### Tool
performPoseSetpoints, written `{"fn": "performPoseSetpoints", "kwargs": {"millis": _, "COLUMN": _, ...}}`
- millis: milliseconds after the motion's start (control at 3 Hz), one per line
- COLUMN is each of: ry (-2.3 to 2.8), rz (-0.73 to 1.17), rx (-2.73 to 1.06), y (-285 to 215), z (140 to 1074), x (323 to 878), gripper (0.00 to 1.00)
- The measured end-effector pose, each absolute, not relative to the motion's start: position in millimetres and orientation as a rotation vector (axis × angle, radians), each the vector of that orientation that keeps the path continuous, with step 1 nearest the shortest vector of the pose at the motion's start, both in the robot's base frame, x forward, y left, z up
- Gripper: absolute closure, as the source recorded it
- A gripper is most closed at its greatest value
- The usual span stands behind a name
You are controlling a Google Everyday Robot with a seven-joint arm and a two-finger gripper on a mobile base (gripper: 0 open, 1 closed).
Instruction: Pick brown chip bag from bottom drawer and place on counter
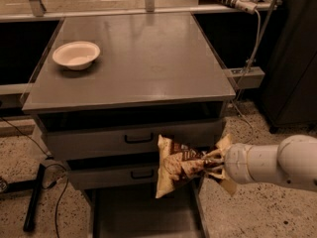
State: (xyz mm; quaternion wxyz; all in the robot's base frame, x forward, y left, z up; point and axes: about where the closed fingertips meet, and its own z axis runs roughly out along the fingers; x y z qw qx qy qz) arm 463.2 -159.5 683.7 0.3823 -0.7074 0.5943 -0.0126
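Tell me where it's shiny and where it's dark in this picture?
Camera view: the counter has a soft pale sheen near its far edge; deep shadow fills the gap under it; the bottom drawer lies dim; the gripper, low on the right, holds the brown chip bag in low warm light.

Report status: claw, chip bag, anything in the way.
Claw shut on right end of brown chip bag. Bag hanging before drawer fronts, above bottom drawer, not on counter. White bowl sits at counter's left.
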Motion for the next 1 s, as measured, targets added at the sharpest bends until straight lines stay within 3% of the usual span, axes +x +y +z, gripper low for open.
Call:
{"fn": "performPoseSetpoints", "kwargs": {"millis": 667, "ry": 1.399, "rz": -0.236, "rx": -1.868, "y": -154, "z": 824, "x": 430, "gripper": 1.0}}
{"fn": "performPoseSetpoints", "kwargs": {"millis": 1000, "ry": 1.349, "rz": -0.276, "rx": -1.871, "y": -165, "z": 878, "x": 449, "gripper": 1.0}}
